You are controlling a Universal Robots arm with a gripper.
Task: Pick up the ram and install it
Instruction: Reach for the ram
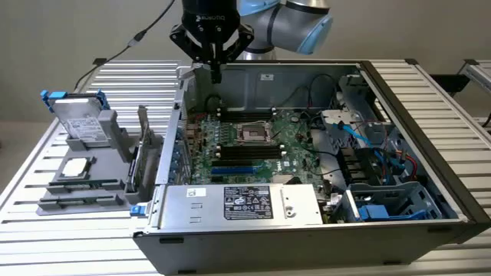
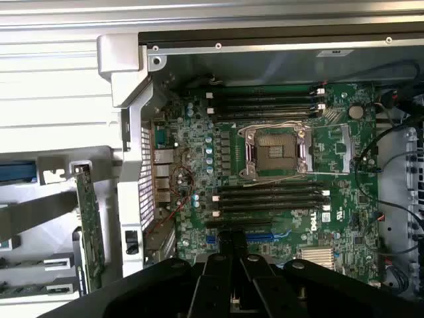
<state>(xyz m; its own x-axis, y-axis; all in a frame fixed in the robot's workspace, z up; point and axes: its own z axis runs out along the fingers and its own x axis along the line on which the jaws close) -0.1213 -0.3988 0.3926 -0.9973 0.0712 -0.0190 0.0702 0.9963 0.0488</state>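
Note:
My gripper [image 1: 217,73] hangs shut above the back left corner of the open computer case [image 1: 429,172], with nothing between its fingers. In the wrist view its black fingers [image 2: 233,246] are pressed together over the motherboard [image 2: 331,172]. Black memory slots [image 2: 268,103] lie on one side of the processor socket [image 2: 275,151], and more [image 2: 271,199] on the other. The ram looks like the thin dark strip [image 1: 86,185] lying in a slot of the grey holder [image 1: 115,135] at the exterior view's left, well away from the gripper.
An upright green card [image 2: 89,225] with a metal bracket stands in the holder beside the case wall. A drive in a blue carrier [image 1: 77,115] rests on the holder's back. A power supply [image 1: 245,204] fills the case front; cables and drive cages [image 1: 383,172] crowd the exterior view's right.

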